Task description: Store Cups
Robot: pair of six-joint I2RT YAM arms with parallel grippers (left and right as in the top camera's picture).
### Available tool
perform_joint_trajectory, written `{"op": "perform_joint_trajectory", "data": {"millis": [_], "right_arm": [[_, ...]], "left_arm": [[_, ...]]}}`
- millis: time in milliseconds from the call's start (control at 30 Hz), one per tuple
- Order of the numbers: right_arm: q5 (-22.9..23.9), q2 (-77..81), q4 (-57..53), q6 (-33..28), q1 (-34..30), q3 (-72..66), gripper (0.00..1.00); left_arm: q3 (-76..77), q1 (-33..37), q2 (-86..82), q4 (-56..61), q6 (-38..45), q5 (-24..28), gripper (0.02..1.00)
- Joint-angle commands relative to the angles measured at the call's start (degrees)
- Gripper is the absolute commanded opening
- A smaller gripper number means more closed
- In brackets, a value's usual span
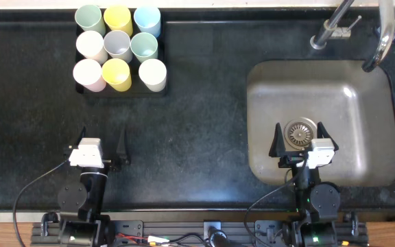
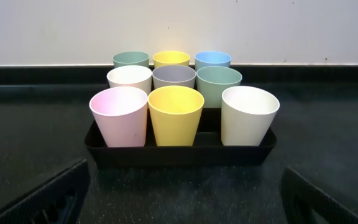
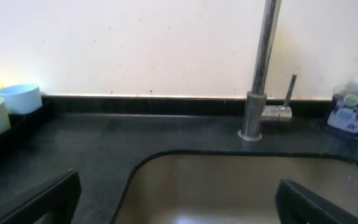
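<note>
I'm seeing nine pastel plastic cups (image 1: 118, 46) standing upright in a black rectangular tray (image 1: 133, 93) at the far left of the dark speckled table (image 1: 204, 116). My left end effector (image 1: 103, 132) is hanging open, empty, near the tray. My right end effector (image 1: 299, 129) is gaping empty over the steel sink (image 1: 352, 110).

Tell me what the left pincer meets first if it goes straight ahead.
Likely the near wall of the black plastic tray, the front-row yellow plastic cup right behind it; height of the left pincer is unclear.
</note>
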Motion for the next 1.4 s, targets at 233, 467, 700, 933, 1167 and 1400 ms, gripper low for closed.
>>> {"op": "perform_joint_trajectory", "data": {"millis": [233,467,700,933,1167,1400], "right_arm": [[-3.23,-0.68,0.09,3.02,-0.17,-0.74,0.998],[-3.23,-0.68,0.04,3.02,-0.17,-0.74,0.996],[-3.23,-0.66,-0.02,3.02,-0.20,-0.74,0.993],[-3.23,-0.63,-0.02,3.02,-0.17,-0.74,0.996],[-3.23,-0.63,-0.02,3.02,-0.17,-0.74,0.996],[-3.23,-0.63,-0.02,3.02,-0.17,-0.74,0.996]], "left_arm": [[-0.17,-0.04,-0.57,-0.04,1.22,0.52,0.998],[-0.17,-0.04,-0.57,-0.07,1.22,0.52,0.998],[-0.17,-0.04,-0.57,-0.07,1.22,0.52,0.998],[-0.17,-0.04,-0.57,-0.07,1.22,0.52,0.996],[-0.17,-0.04,-0.57,-0.04,1.22,0.52,0.998],[-0.17,-0.04,-0.57,-0.07,1.22,0.52,0.998]]}}
